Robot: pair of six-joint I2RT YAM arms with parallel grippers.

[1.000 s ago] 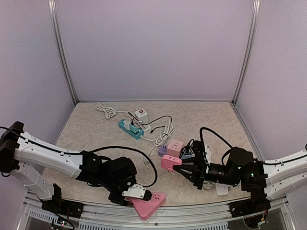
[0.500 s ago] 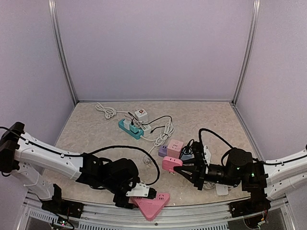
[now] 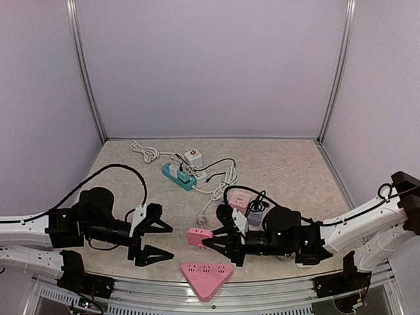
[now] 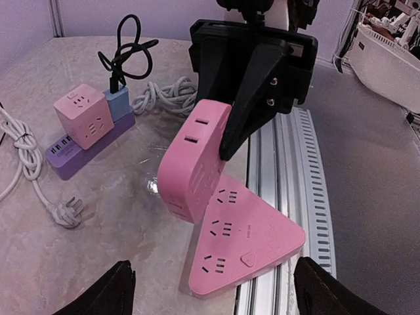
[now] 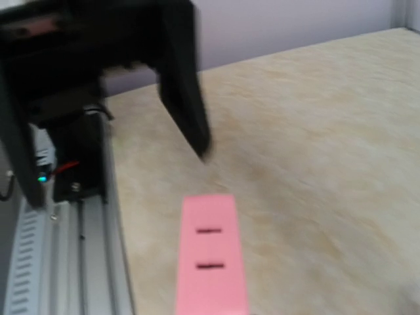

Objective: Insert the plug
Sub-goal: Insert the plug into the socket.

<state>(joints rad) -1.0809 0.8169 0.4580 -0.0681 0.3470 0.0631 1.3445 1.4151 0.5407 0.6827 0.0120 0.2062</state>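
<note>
At the near edge of the table, the pink plug hangs clamped in the right tool. It sits tilted well above and just beyond the far edge of the triangular pink power strip, which lies flat beside the rail. A second ago the plug was farther right, near the pink cube socket; the right arm has since carried it left toward the strip. The left arm, which was bent over the strip then, has swung back to the left. The left tool now stands empty with its fingers spread wide. The strip looks set down and released, and the right arm now appears to be bringing the plug to the open left tool. The plug's pins do not touch a socket of the strip yet. No brand, label or lettering is legible. The plug's face shows only two slots, and the strip shows only its socket openings and a small button.
</note>
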